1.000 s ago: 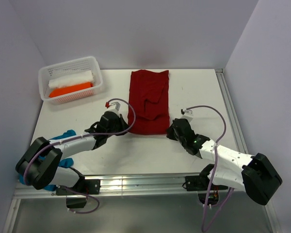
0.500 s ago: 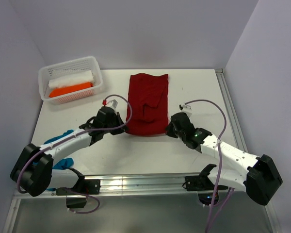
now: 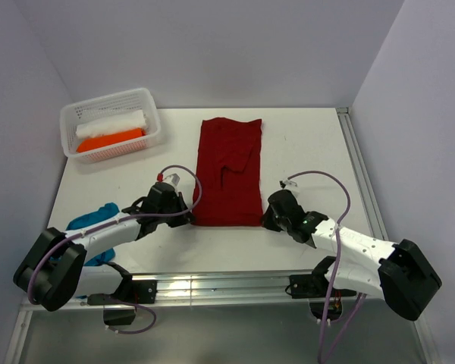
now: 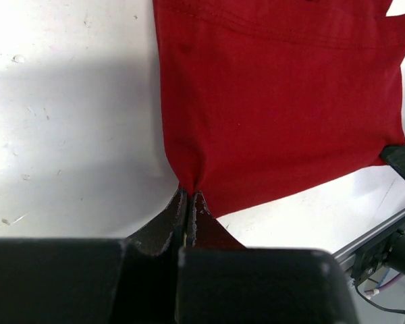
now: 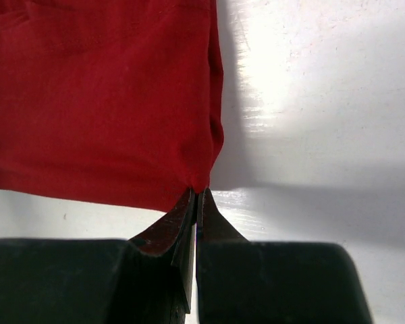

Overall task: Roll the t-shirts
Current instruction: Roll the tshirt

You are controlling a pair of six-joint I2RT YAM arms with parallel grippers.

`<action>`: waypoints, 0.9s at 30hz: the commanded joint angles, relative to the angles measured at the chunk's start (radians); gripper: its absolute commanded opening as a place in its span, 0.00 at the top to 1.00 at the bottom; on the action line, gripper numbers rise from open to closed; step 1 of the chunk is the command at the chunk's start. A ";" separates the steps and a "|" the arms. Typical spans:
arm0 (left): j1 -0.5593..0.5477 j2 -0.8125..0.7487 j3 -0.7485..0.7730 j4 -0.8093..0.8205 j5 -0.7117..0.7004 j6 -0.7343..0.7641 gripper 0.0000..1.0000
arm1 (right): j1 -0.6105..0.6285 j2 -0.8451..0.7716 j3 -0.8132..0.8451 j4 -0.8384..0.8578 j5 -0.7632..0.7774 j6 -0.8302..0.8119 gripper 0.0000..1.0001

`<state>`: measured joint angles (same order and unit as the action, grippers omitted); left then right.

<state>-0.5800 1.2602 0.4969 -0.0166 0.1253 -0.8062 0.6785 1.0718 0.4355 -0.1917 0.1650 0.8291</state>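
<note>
Where the top view looks down on the table (image 3: 311,144): white surface, arm bases along the bottom edge.
top, dark red t-shirt (image 3: 229,171): lies flat at frame centre, long side running up-down, one sleeve folded in on top, near hem at lower centre.
top, left gripper (image 3: 188,218): at the hem's lower-left corner, touching the cloth.
top, right gripper (image 3: 267,216): at the hem's lower-right corner, touching the cloth.
top, teal t-shirt (image 3: 89,221): bunched at lower left, partly under the left arm, well apart from the red one.
top, basket (image 3: 106,99): upper left, white and perforated; holds a white roll (image 3: 112,123) and an orange roll (image 3: 110,140) side by side.
left wrist, left gripper (image 4: 190,196): jaws together, clamped on a corner of the dark red t-shirt (image 4: 277,101); cloth puckers into the tips at lower centre.
left wrist, shirt: fills the upper right, flat on the table (image 4: 67,135); bare table across the left half.
left wrist, right edge: dark pointed part (image 4: 401,162) at the shirt's other near corner; can't tell what it is from here.
left wrist, lower right: metal rail (image 4: 385,250).
right wrist, right gripper (image 5: 197,196): jaws together, pinching the dark red t-shirt (image 5: 101,94) at its corner, lower centre; small wrinkle just above the tips.
right wrist, shirt: covers the upper left; table (image 5: 310,101) bare on the right, with a shadow band along the cloth edge.
</note>
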 commanded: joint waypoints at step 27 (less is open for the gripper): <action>0.078 0.054 0.367 -0.327 0.037 0.104 0.96 | -0.077 -0.012 0.316 -0.244 -0.096 -0.127 1.00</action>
<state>-0.5182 1.2976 0.8040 -0.2951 0.1513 -0.7433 0.6228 1.0424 0.6823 -0.3958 0.0940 0.7479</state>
